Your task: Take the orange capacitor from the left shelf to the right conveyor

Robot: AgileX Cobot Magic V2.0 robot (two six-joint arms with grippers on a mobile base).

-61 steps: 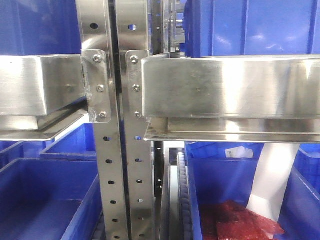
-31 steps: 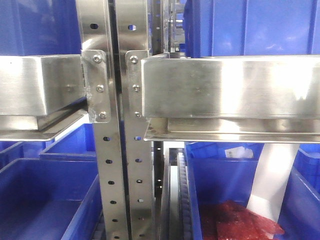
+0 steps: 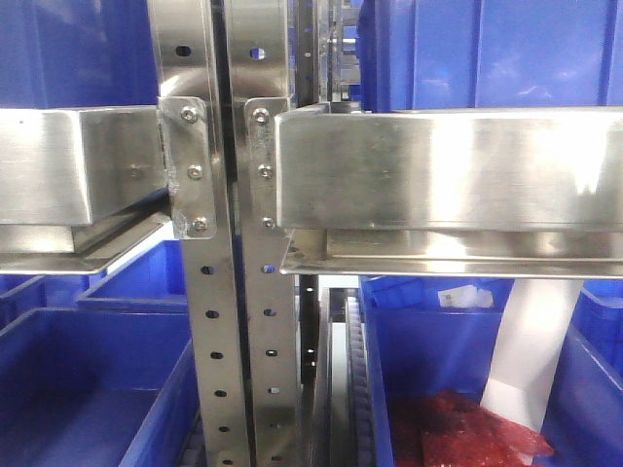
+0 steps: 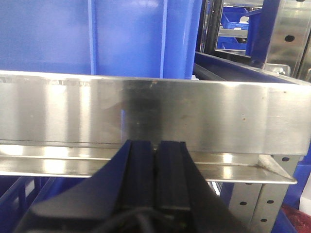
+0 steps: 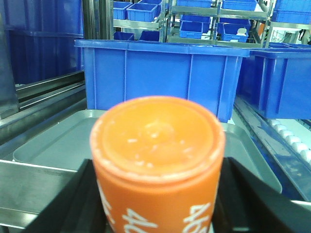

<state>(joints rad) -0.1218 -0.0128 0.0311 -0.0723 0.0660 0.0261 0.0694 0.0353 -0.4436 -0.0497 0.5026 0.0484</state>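
In the right wrist view the orange capacitor (image 5: pixel 158 165) fills the lower middle, flat top toward the camera, white numerals on its side. My right gripper (image 5: pixel 158 194) is shut on it, a black finger (image 5: pixel 77 204) at each side. In the left wrist view my left gripper (image 4: pixel 155 160) is shut and empty, its black pads pressed together just in front of a horizontal rail of the stainless steel shelf (image 4: pixel 155 114). The front view shows that shelf's rails (image 3: pixel 448 170) and perforated posts (image 3: pixel 209 321). The conveyor shows at the right edge of the right wrist view.
A shallow silver tray (image 5: pixel 58 141) lies under and beyond the capacitor, with a blue bin (image 5: pixel 160 77) behind it and another (image 5: pixel 284 85) at right. Blue bins sit above (image 3: pixel 487 53) and below (image 3: pixel 88 389) the shelf rails; one holds red material (image 3: pixel 467 428).
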